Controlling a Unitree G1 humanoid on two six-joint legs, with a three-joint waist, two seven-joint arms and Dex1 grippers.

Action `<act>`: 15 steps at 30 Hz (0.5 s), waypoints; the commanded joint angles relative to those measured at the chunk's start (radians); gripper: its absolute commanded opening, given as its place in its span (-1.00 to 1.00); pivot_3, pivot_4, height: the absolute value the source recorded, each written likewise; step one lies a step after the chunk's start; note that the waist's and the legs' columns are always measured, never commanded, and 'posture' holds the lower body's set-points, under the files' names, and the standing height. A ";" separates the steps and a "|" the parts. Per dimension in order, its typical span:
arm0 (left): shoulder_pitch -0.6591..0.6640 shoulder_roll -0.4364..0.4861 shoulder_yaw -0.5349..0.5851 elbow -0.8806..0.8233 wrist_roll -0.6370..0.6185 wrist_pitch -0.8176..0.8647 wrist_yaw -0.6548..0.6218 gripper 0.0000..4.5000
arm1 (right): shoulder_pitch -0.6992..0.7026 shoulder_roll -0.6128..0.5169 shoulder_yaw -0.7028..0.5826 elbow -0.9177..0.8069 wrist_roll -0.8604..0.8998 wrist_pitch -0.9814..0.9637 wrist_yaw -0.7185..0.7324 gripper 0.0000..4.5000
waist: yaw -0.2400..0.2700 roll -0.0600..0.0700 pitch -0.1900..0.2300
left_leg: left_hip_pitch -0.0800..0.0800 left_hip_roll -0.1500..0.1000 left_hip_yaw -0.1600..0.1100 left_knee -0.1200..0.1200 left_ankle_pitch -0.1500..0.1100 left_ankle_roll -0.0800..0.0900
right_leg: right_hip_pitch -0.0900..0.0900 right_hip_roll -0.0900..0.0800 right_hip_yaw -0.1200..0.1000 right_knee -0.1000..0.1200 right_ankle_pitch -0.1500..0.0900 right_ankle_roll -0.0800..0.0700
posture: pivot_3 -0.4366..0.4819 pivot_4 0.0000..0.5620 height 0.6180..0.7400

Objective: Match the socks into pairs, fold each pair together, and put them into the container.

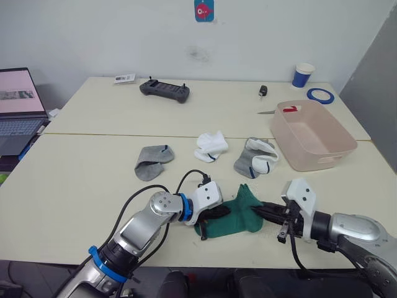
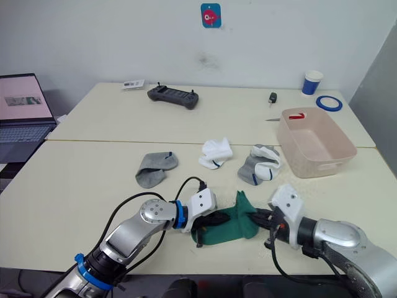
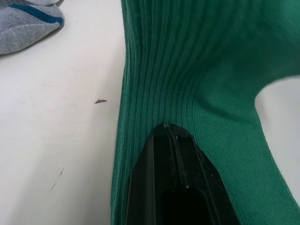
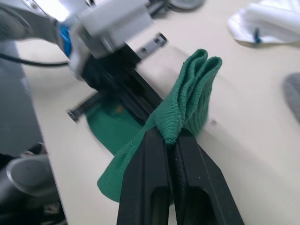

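An office or lab: pale tables [image 1: 93,186], laptop [image 1: 18,105], handheld controller [image 1: 164,90].

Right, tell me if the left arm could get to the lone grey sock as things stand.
Probably not yet: the left gripper is shut on the green socks, shared with the right gripper. The bare table up to the grey sock leaves the way free.

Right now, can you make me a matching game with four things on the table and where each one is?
Things:
1. green socks
2. lone grey sock
3. paper cup
4. black controller

Places:
A. far side of the table, toward the left
B. pinched between the left gripper and the right gripper
C. far right corner, beyond the pink bin
D. lying flat, left of the white socks

Pairs: 1-B, 2-D, 3-C, 4-A
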 commanded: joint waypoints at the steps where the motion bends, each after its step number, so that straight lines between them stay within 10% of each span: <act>1: 0.012 0.012 0.043 -0.038 -0.018 0.045 -0.003 -1.00 | -0.041 0.006 0.039 0.011 0.020 0.041 -0.027 -0.98 | 0.000 0.000 0.000 | 0.000 0.000 0.000 0.000 0.000 0.000 | 0.000 0.000 0.000 0.000 0.000 0.000 | -0.05 -0.47 1.00; 15: 0.103 0.190 0.061 -0.210 -0.048 0.122 -0.080 -1.00 | -0.158 -0.011 0.087 0.028 0.059 0.074 -0.005 -0.98 | 0.001 0.001 0.002 | -0.002 0.001 0.000 -0.001 0.000 0.000 | -0.003 0.001 0.000 -0.001 -0.001 0.000 | -0.05 -0.47 1.00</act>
